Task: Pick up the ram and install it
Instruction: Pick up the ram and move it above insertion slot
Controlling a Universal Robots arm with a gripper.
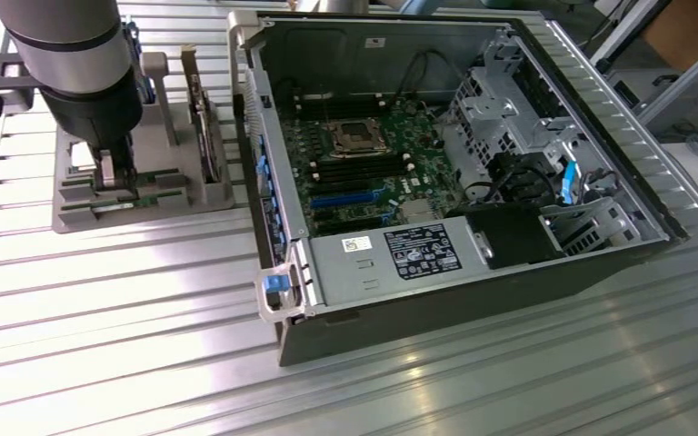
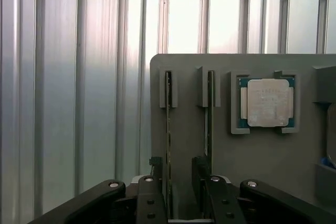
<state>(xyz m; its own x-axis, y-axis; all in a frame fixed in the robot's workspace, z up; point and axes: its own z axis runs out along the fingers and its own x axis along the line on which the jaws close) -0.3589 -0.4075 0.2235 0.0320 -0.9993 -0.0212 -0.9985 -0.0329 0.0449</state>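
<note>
gripper (image 2: 181, 205): we list it with jaws part open and nothing clamped, lowered over one end of the grey holder (image 2: 189, 103). its dark fingers (image 2: 152, 203) stand on either side of the ram (image 2: 168, 124). the stick lies in the gap between them, nearer one finger than the other.

ram: thin green stick, upright on edge in a narrow slot of the holder, its far end caught in a small grey bracket. not lifted, not installed.

second ram stick (image 2: 210, 114): same kind, on edge in the neighbouring slot, parallel to the first, between it and the processor chip (image 2: 268, 103). its near end runs in by one finger; we cannot tell whether they touch.

processor chip: square, silver lid on a green edge, flat in its own recess of the holder.

worktop (image 2: 79, 87): ribbed bright metal, carries the holder and the case.

exterior view entries: arm (image 1: 76, 54) stands over the holder at the exterior view's left. a card with a metal bracket (image 1: 207, 127) stands in the holder beside the gripper. computer case (image 1: 446, 304), open on top, lies just beside the holder on the exterior view's right. inside it we note the motherboard (image 1: 373, 182), the processor socket (image 1: 355, 136) and the labelled power supply (image 1: 385, 263). blue latch (image 1: 274, 284) sits on the case's near corner.
</note>
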